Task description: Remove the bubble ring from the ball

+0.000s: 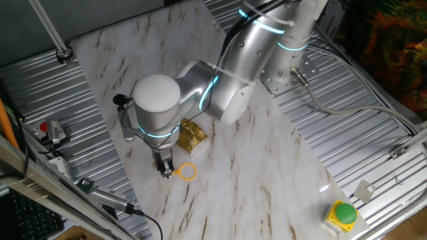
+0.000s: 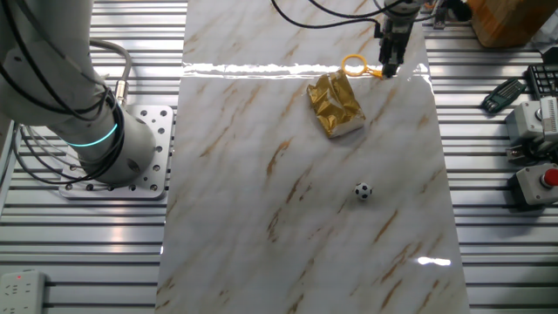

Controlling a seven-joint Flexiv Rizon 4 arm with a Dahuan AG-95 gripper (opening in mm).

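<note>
The orange-yellow bubble ring [image 1: 189, 172] is at my fingertips, also seen in the other fixed view [image 2: 353, 65]. My gripper [image 1: 165, 171] points straight down with its fingers closed on the ring's short handle [image 2: 377, 72]. The hoop sticks out sideways from the fingertips and is empty. The small black-and-white ball [image 2: 363, 191] sits alone on the marble table top, well away from the ring, beyond the foil packet. In the first fixed view the ball is hidden behind my arm.
A crumpled gold foil packet [image 2: 336, 105] lies close to the ring, between it and the ball, and also shows beside my wrist [image 1: 192, 133]. A green button on a yellow box [image 1: 345, 213] sits at a corner of the marble sheet, and a red button box [image 2: 545, 179] sits off it.
</note>
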